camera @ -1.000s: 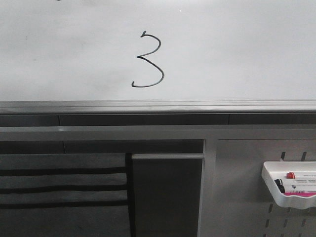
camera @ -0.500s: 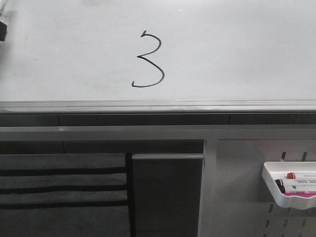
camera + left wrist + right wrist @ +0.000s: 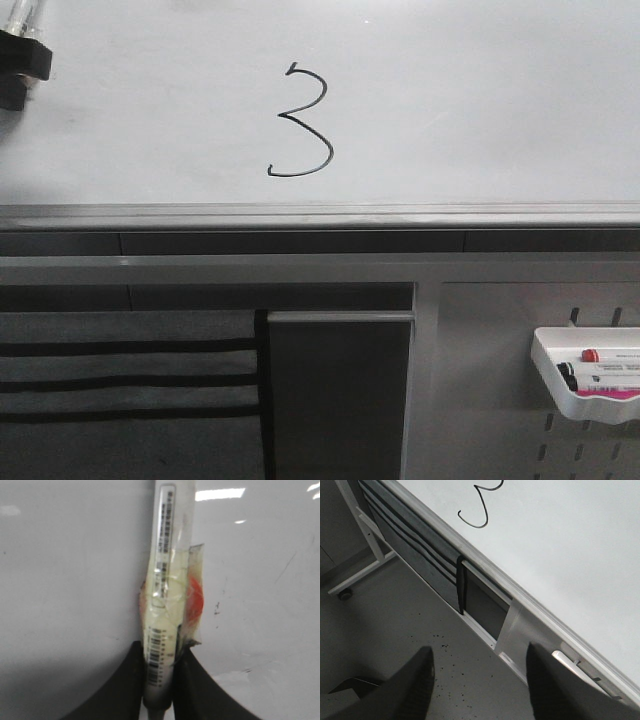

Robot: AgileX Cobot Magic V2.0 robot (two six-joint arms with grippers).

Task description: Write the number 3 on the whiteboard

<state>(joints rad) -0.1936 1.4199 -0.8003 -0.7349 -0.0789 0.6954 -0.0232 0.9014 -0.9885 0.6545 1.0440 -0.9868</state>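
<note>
On the whiteboard (image 3: 480, 100) ahead of you, the number 3 (image 3: 300, 122) sits left of centre, just above the edge rail (image 3: 320, 215) that runs along the board's lower side. Your left gripper (image 3: 20, 62) enters at the board's far-left upper corner, well apart from the digit, with a marker (image 3: 162, 605) between its fingers. Below the rail, a perforated panel (image 3: 480, 400) stands to your right, carrying a tray (image 3: 580, 400) with markers (image 3: 600, 368) lying in it.
</note>
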